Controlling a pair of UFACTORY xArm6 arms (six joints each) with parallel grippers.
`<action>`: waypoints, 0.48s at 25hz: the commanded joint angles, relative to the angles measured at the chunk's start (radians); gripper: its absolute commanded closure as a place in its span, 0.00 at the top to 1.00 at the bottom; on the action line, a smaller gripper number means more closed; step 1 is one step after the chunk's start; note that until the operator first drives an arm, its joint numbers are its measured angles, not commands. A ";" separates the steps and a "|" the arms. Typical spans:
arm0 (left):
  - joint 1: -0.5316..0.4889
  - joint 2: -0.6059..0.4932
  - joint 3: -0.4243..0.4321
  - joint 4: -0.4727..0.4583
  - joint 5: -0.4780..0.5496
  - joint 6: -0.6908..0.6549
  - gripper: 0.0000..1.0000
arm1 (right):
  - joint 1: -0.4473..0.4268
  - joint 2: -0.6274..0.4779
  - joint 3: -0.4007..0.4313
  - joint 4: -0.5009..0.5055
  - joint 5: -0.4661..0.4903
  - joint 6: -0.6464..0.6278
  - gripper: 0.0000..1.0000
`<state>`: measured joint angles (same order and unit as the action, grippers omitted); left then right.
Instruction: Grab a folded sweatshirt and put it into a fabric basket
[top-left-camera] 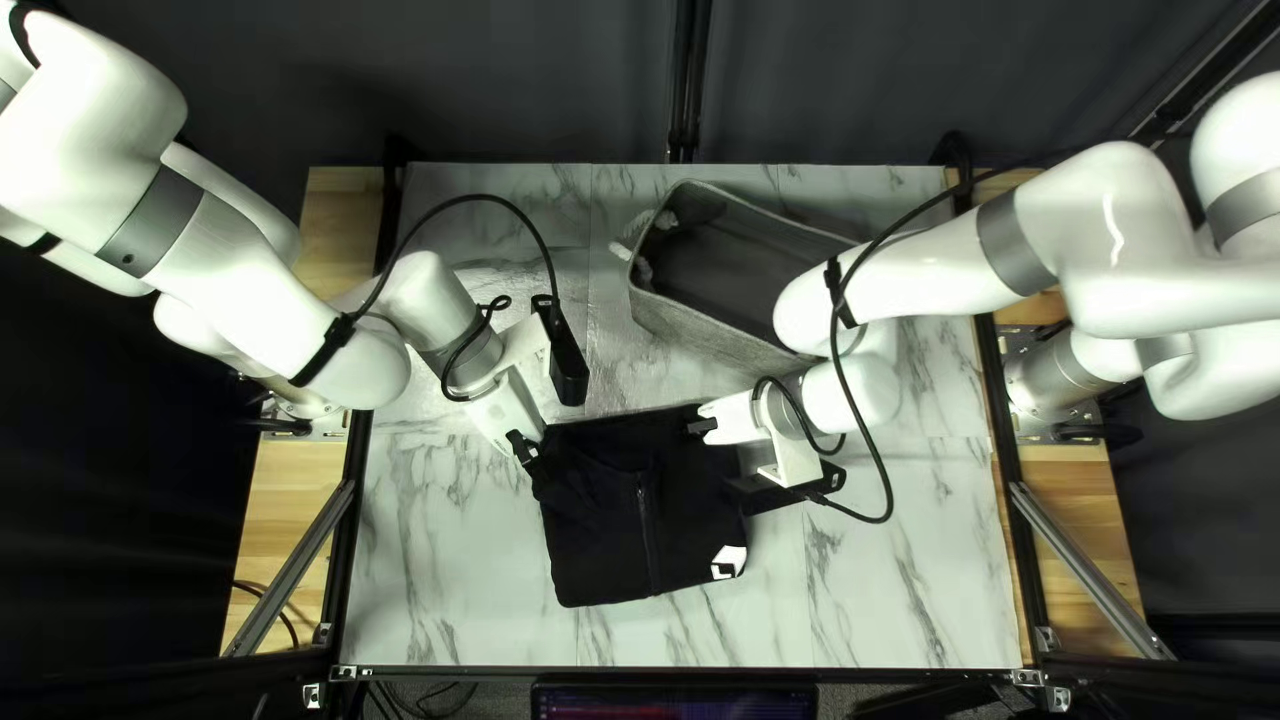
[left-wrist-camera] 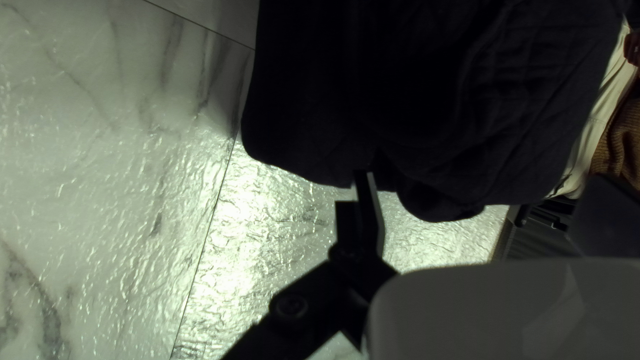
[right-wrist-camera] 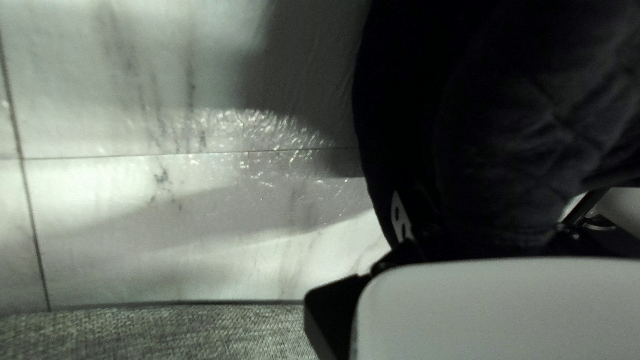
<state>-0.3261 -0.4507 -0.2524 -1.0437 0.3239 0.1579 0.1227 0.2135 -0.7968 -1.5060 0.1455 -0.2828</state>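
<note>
Black sweatshirt [top-left-camera: 600,547] is seen folded at the middle of the top left view, over the marble table [top-left-camera: 454,587], nearer its near edge. Whether it is lifted or laid flat cannot be told. A zip [top-left-camera: 647,520] is shown on its upper side, and a white patch [top-left-camera: 728,562] is seen at its near right corner.

Left gripper [top-left-camera: 527,451] is placed at the sweatshirt's far left corner, right gripper [top-left-camera: 703,426] at its far edge, toward the right. In the left wrist view, the tip is overlapped with the cloth's edge; whether cloth is clamped cannot be told. In the right wrist view, the tip is mostly hidden against dark cloth, so its grip cannot be told either.

Grey basket [top-left-camera: 707,327] is set beyond the sweatshirt, apart from it, open side up, its right part crossed by the right arm [top-left-camera: 934,274]. Its fabric is also glimpsed beside the right gripper in that wrist view. Brown knit cloth [left-wrist-camera: 617,140] is seen past the sweatshirt in the left wrist view.
</note>
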 commanded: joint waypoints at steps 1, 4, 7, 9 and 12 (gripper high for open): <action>-0.008 0.006 0.015 -0.024 -0.022 0.017 1.00 | 0.004 0.003 -0.004 0.016 0.007 -0.008 0.00; -0.051 0.028 0.012 -0.003 -0.065 -0.036 1.00 | 0.015 0.010 -0.009 0.055 0.017 -0.033 0.00; -0.090 0.082 -0.012 -0.008 -0.108 -0.058 1.00 | 0.020 0.005 -0.004 0.069 0.024 -0.042 0.00; -0.119 0.118 -0.027 -0.034 -0.140 -0.056 1.00 | 0.021 0.002 -0.001 0.069 0.027 -0.040 0.00; -0.150 0.180 -0.063 -0.104 -0.178 -0.016 1.00 | 0.027 -0.011 0.008 0.075 0.035 -0.043 0.00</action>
<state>-0.4449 -0.3232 -0.2827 -1.0913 0.1845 0.1108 0.1468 0.2090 -0.7934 -1.4342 0.1754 -0.3244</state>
